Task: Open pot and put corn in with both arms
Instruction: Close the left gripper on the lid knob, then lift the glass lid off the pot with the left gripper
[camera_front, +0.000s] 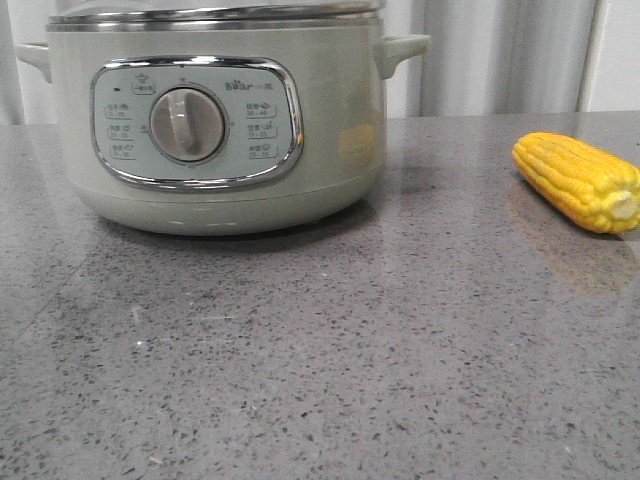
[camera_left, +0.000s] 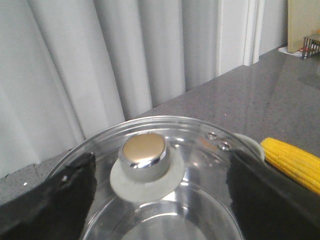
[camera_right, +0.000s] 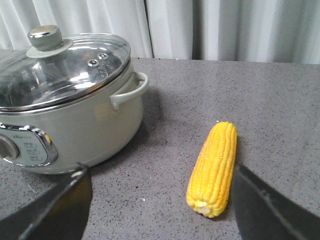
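Pot (camera_front: 215, 120) filled the left of the front view, control dial facing the camera, its top cropped so the lid barely showed. The corn (camera_front: 578, 181) lay well apart on the robot's right side of the desk (camera_front: 330, 350), stub end toward the camera; neither tool appeared here.

From the left wrist, the left tool (camera_left: 159, 197) stood open, its dark fingers (camera_left: 60, 195) either side of the glass lid (camera_left: 200, 165), with the metal knob (camera_left: 145, 155) just ahead and between them. So the left arm looked the nearer for lifting the lid.

From the right wrist, the right tool (camera_right: 160, 205) was open too, and the cob sat between its fingers, long axis running away from the tool, stub end nearest. This view showed the lid seated on the pot, with the pot on the cob's far side from the right arm.
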